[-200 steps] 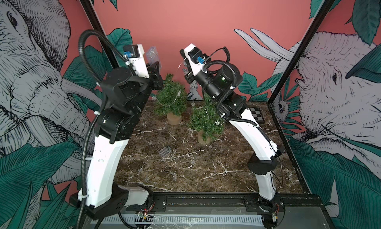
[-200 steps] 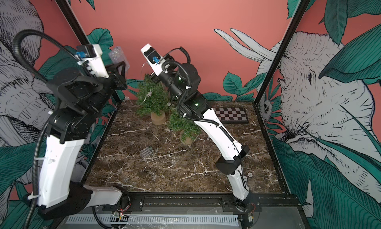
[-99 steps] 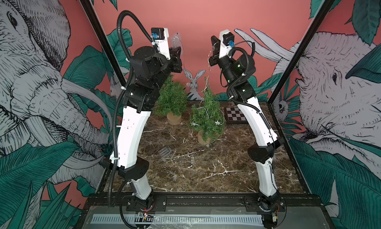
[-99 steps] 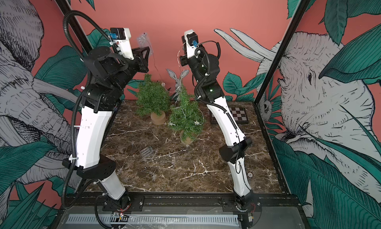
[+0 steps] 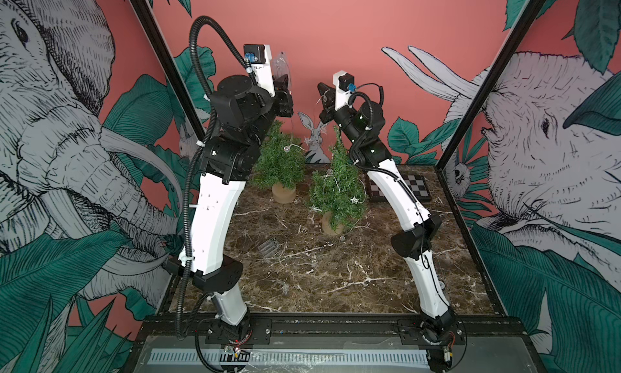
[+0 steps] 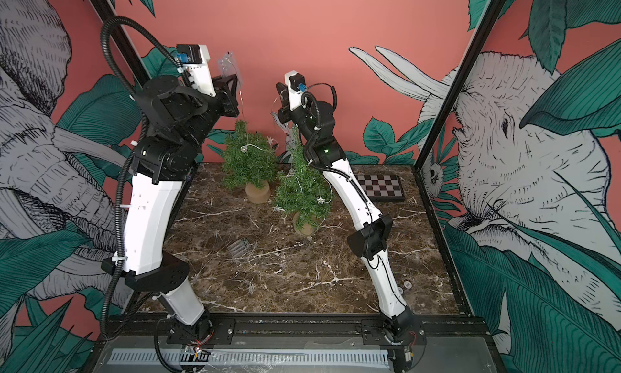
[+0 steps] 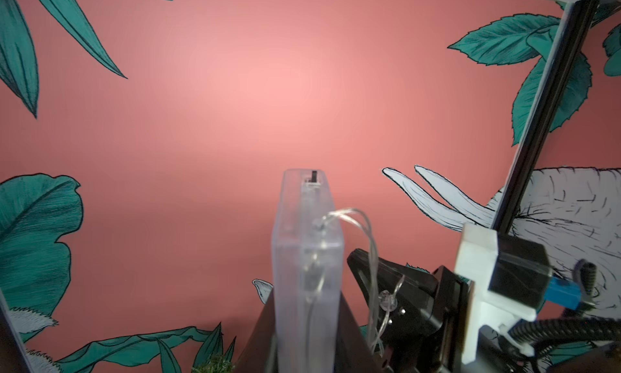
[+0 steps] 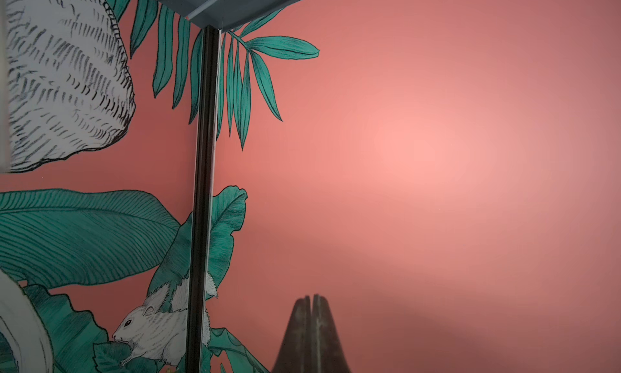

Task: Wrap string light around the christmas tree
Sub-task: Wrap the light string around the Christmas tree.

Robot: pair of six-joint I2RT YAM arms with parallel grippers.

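The green christmas tree [image 5: 337, 193] stands upright near the checkerboard [image 5: 398, 188]. The starred string light [image 5: 353, 200] drapes loosely over it, with its clear battery box [image 7: 307, 270] aloft.

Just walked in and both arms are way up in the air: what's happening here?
The left gripper holds the string light's clear battery box high above the back tree, wire trailing down. The right gripper, shut, is raised above the front tree, which already carries star lights; whether it pinches the wire is unclear.
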